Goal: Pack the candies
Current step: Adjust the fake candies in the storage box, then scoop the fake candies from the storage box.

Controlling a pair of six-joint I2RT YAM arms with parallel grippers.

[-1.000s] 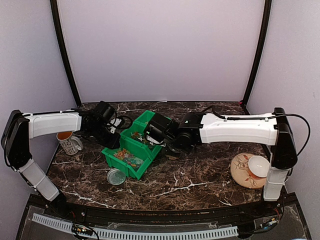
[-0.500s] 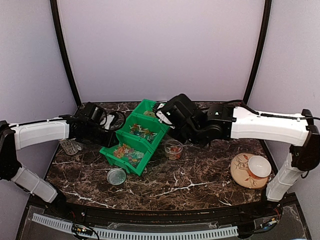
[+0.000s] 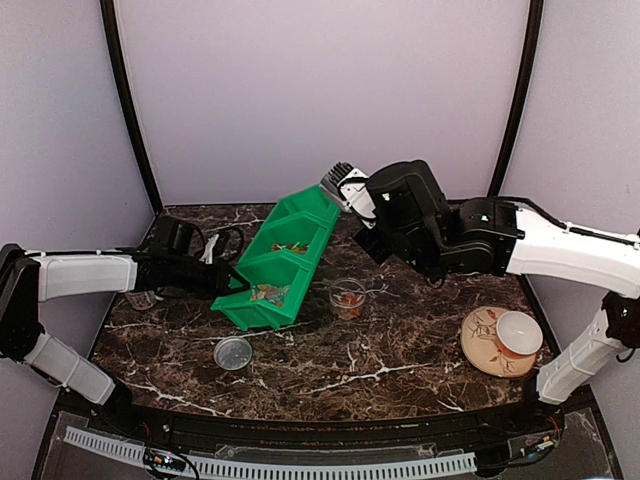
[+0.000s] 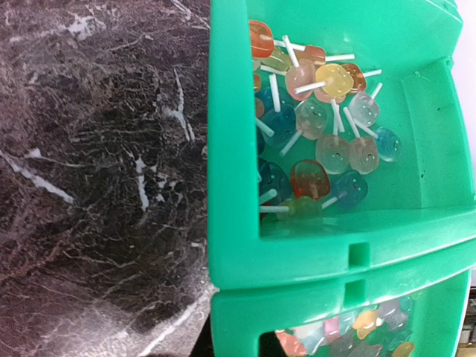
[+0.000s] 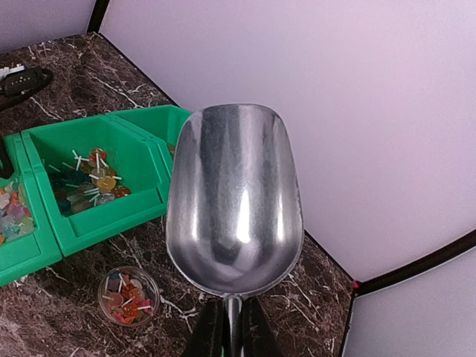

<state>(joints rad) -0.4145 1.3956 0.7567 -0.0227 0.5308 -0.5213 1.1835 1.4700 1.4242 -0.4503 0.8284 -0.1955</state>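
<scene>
The candies [image 4: 320, 134] are small coloured sweets on white sticks, lying in the compartments of a green three-part bin [image 3: 300, 225]. More of them fill a small clear cup [image 3: 347, 298] on the table right of the bin, also in the right wrist view [image 5: 128, 296]. My right gripper [image 5: 230, 331] is shut on the handle of a metal scoop [image 5: 234, 201], which is empty and held high above the bin's far end [image 3: 338, 180]. My left gripper [image 4: 242, 348] straddles the bin's near left wall [image 4: 230, 186] and grips it.
A clear round lid [image 3: 233, 352] lies in front of the bin. A patterned plate [image 3: 480, 345] with a white cup [image 3: 518, 331] sits at the right. A mug [image 3: 140, 298] is mostly hidden behind the left arm. A black cable [image 3: 232, 240] loops from my left gripper.
My right arm rose with the scoop, uncovering the clear cup. The bin swung round and shifted slightly right with my left gripper, which rose slightly.
</scene>
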